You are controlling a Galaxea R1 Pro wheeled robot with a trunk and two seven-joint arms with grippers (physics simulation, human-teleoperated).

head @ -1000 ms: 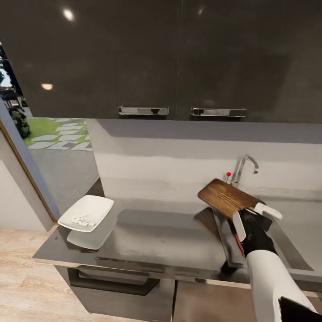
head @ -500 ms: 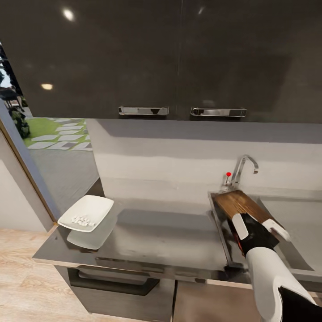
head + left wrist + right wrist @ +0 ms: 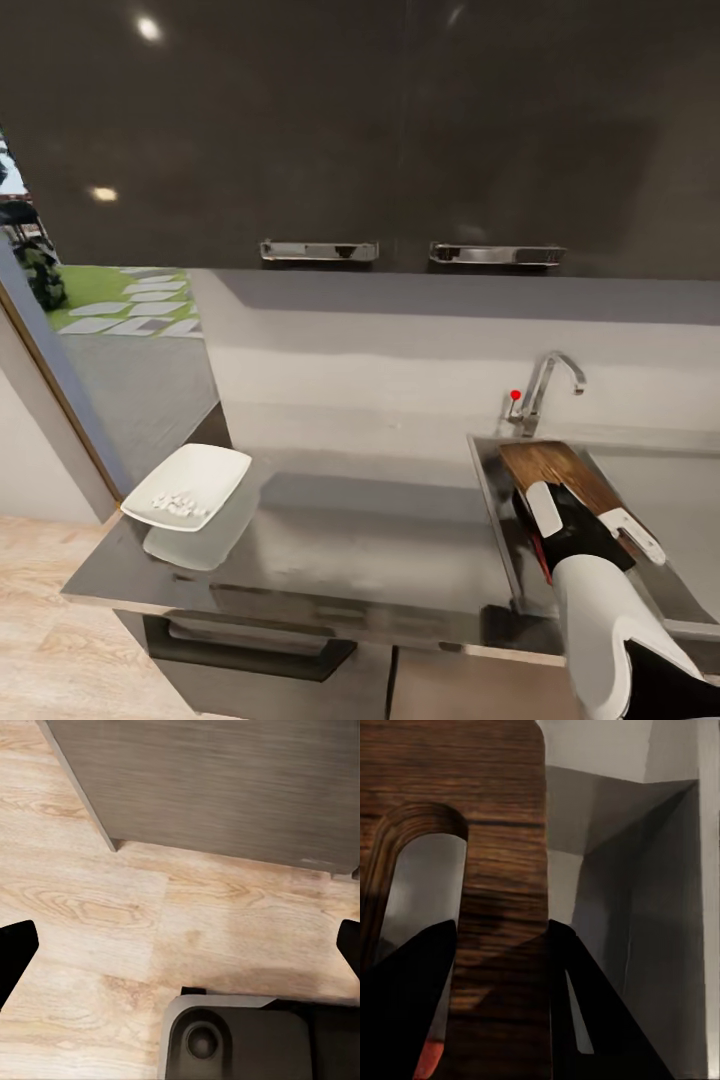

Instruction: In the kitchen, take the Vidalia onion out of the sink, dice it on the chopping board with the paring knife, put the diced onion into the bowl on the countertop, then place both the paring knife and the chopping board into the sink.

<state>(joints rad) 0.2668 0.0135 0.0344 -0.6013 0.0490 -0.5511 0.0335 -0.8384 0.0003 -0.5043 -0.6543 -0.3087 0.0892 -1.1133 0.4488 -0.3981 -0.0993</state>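
Wall cabinets: dark, glossy, two chrome handles
Backsplash: pale grey
Lower cabinet: grey
Floor: pale wood
Doorway: grass, stepping stones outside

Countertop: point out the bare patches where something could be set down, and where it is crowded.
The countertop looks free across its wide middle, bordered by the bowl at its far left corner and the sink rim on the right. The sink is crowded: the chopping board is held over it, with the right gripper shut on its near end.
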